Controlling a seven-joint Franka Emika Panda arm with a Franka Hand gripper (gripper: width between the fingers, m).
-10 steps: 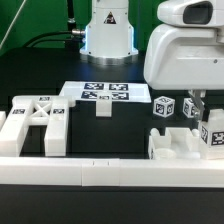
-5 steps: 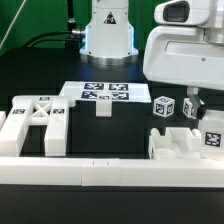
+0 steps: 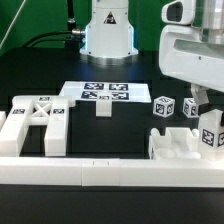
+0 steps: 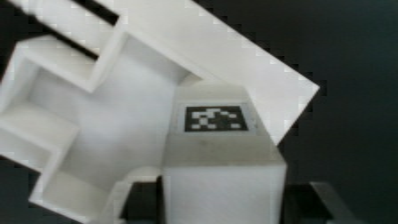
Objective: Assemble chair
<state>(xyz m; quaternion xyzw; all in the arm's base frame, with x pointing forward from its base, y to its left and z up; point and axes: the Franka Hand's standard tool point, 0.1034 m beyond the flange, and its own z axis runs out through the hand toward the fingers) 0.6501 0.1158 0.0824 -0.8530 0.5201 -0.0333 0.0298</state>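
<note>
The tagged chair leg (image 3: 210, 131) stands at 3 o'clock in the exterior view, near the white seat part (image 3: 178, 146). The fingers (image 4: 139, 204) of the gripper (image 3: 204, 110) are clamped on this leg. It is best held upright and lowered slowly, so the joint meets squarely.

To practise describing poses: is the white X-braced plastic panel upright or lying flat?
Lying flat: the white X-braced plastic panel has its X facing up.

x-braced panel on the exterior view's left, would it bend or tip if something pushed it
Probably stiff: the X-braced panel looks like thick moulded plastic with chunky bars. It likely slides rather than tips, since it sits low and wide on the black table. Its smooth faces may be slippery.
</note>
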